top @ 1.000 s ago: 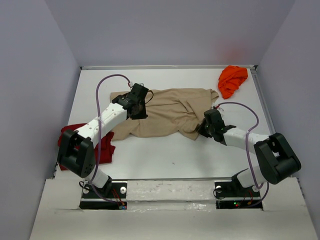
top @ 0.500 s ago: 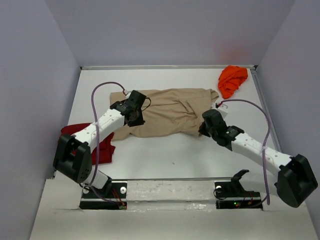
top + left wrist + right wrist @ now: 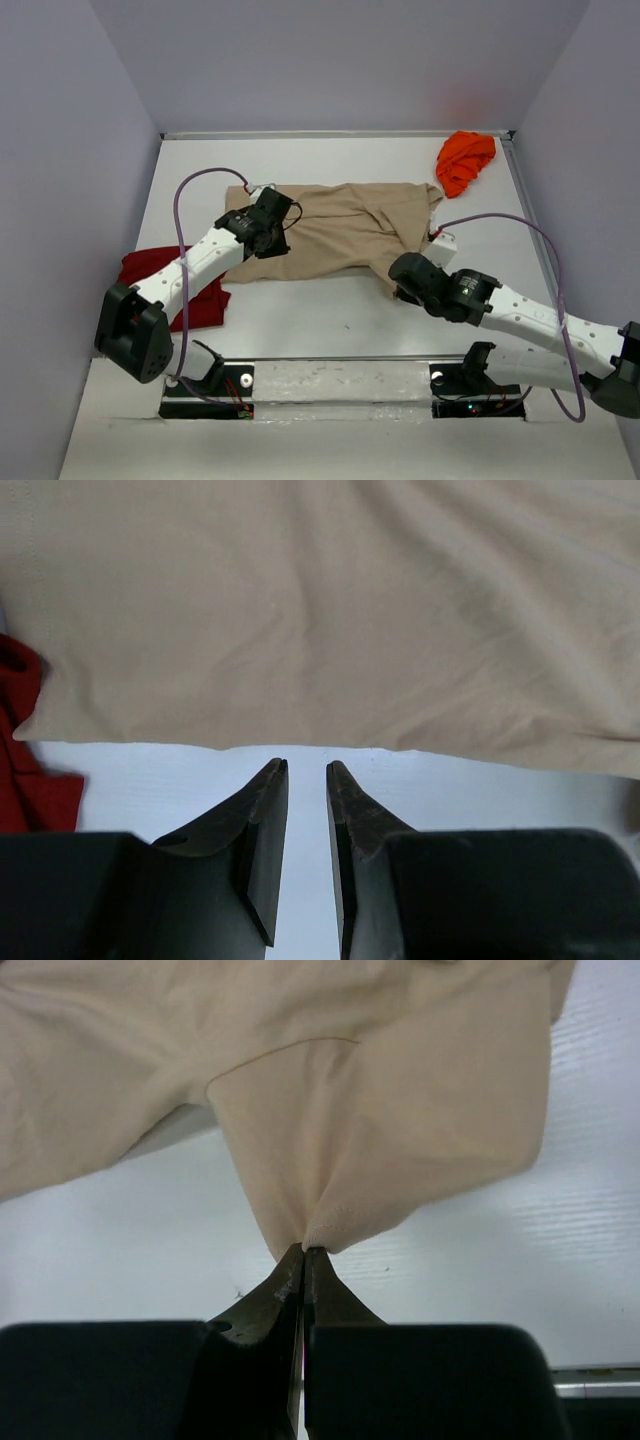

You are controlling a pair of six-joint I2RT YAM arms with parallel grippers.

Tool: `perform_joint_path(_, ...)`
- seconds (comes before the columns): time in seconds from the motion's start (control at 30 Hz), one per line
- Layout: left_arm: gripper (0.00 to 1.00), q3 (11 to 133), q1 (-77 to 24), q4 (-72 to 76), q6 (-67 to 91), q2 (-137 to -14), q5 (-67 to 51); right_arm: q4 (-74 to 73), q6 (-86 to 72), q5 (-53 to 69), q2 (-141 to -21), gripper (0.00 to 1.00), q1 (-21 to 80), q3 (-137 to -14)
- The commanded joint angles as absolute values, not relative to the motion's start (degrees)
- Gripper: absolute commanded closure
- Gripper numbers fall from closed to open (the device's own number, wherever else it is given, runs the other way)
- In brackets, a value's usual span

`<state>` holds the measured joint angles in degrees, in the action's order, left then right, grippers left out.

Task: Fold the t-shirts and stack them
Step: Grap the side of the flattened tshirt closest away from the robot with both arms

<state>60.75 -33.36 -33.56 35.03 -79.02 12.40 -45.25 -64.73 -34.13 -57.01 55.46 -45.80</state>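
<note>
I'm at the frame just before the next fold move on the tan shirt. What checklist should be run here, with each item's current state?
1. Grip of right gripper on the tan shirt: ok, shut on a corner of the cloth.
2. Grip of left gripper on the shirt: not ok, jaws narrowly apart and empty near the hem.
3. Tan shirt lying flat: not ok, wrinkled, with the held corner pulled to a peak.
4. red shirt clear of the tan one: cannot tell, the edges meet in the left wrist view.
5. orange shirt out of the way: ok, bunched in the far right corner.
</note>
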Motion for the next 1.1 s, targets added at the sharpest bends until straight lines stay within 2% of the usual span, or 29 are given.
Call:
perform_joint_path(0.0, 0.67, 59.68, -34.45, -35.77, 36.47, -75.94, 15.91, -59.14, -78.55, -43.50, -58.26, 1.00, 63.69, -52.29)
perform_joint_path(0.23, 0.67, 58.10, -35.60, -36.65, 37.35, -75.50, 16.52, -63.18, -84.72, -44.56, -67.93, 1.00, 69.43, -56.16)
perform_joint_path(0.37, 0.65, 57.75, -35.95, -37.44, 36.74, -75.93, 16.43, -63.20, -85.78, -45.17, -68.03, 1.00, 69.43, -56.08)
perform_joint_path(0.53, 0.50, 55.73, -36.30, -39.72, 38.14, -75.85, 18.72, -63.45, -85.34, -46.05, -66.27, 1.00, 69.43, -55.72)
perform_joint_path(0.6, 0.50, 53.71, -36.74, -40.16, 40.51, -74.80, 18.98, -63.89, -85.78, -46.05, -66.88, 1.00, 69.43, -56.25)
perform_joint_path(0.63, 0.43, 53.61, -37.00, -40.43, 41.04, -74.62, 18.38, -63.72, -85.78, -46.05, -66.97, 1.00, 69.43, -56.25)
perform_joint_path(0.7, 0.38, 53.88, -37.09, -41.22, 43.84, -74.18, 17.32, -63.37, -85.61, -46.05, -66.71, 1.00, 69.43, -55.81)
perform_joint_path(1.0, 0.44, 52.47, -35.43, -32.45, 44.83, -75.93, 10.83, -61.00, -82.53, -45.97, -63.72, 1.00, 69.43, -54.32)
perform_joint_path(1.07, 0.50, 51.42, -34.55, -30.95, 45.17, -76.99, 8.80, -61.35, -82.70, -45.70, -62.93, 1.00, 69.43, -53.97)
